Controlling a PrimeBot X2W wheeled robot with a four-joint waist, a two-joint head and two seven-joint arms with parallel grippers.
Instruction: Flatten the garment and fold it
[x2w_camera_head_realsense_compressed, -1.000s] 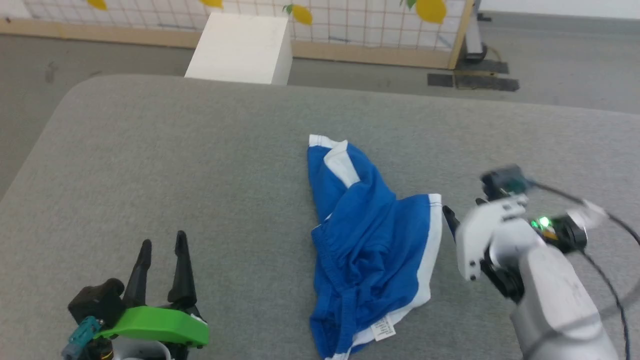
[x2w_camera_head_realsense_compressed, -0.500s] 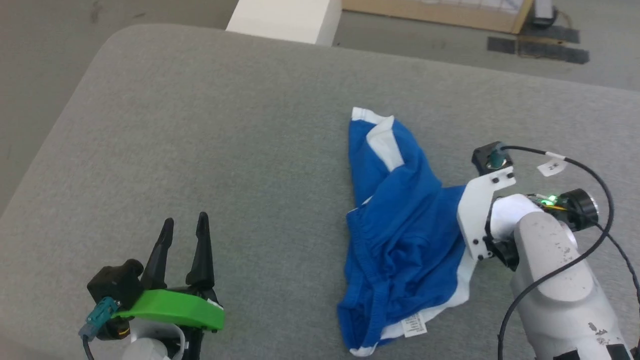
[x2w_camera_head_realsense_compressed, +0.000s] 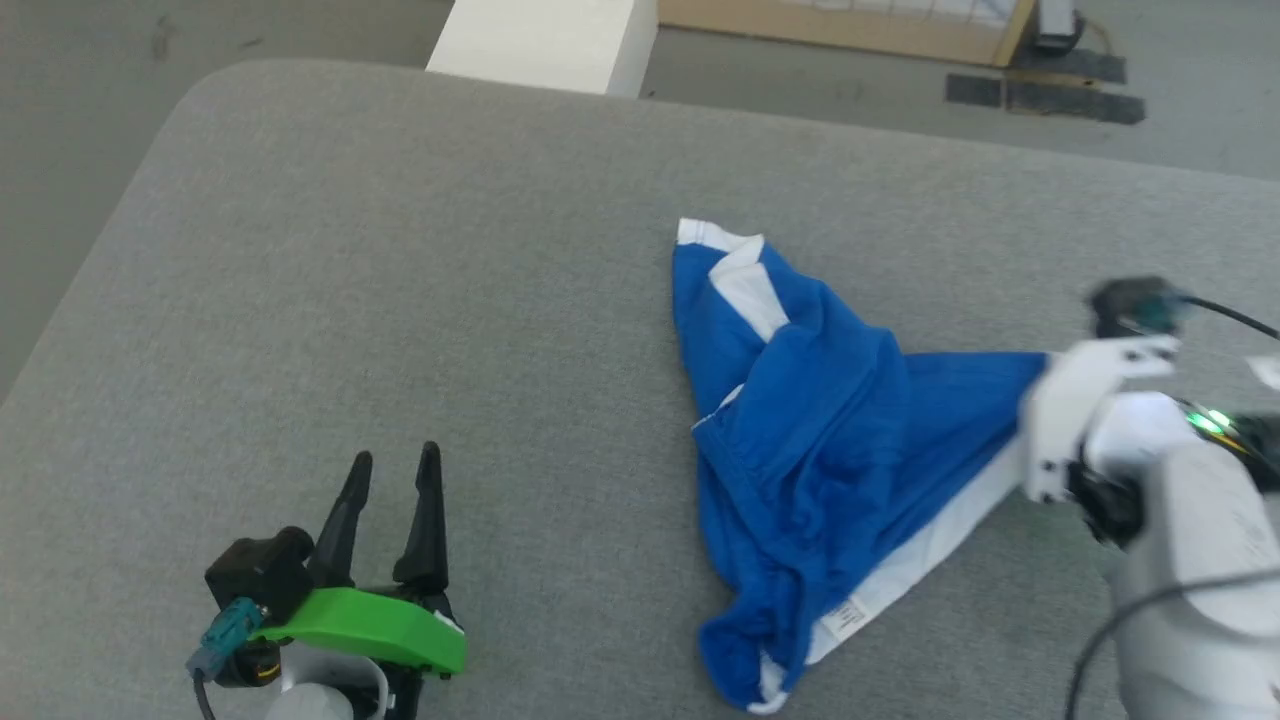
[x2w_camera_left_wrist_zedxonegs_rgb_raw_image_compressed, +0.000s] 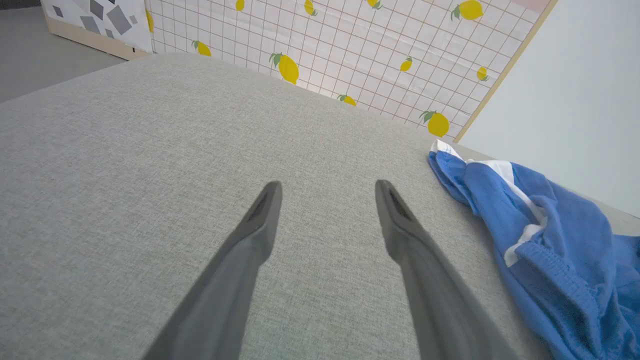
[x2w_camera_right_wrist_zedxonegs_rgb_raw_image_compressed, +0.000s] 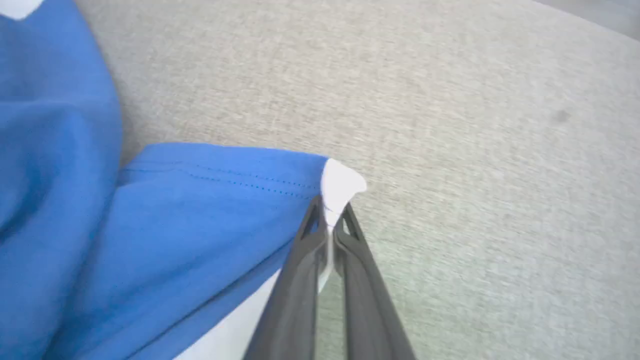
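Now the right gripper is clenched on a white-trimmed corner of the garment; the trim pokes out just past the fingertips and the blue cloth fans away to one side of them. The rest lies bunched on the grey padded surface, well apart from the left gripper; its fingers stand released with bare surface between them and the shorts off to their right. The step in hand looks like drawing this corner outward to flatten the cloth; doing it well means pulling low and steady, away from the heap, so the pinch on so little trim does not slip. The gathered waistband seems buried in folds; the free fingers would best pin or take the opposite edge, since a lone pull may just drag the whole bundle along.
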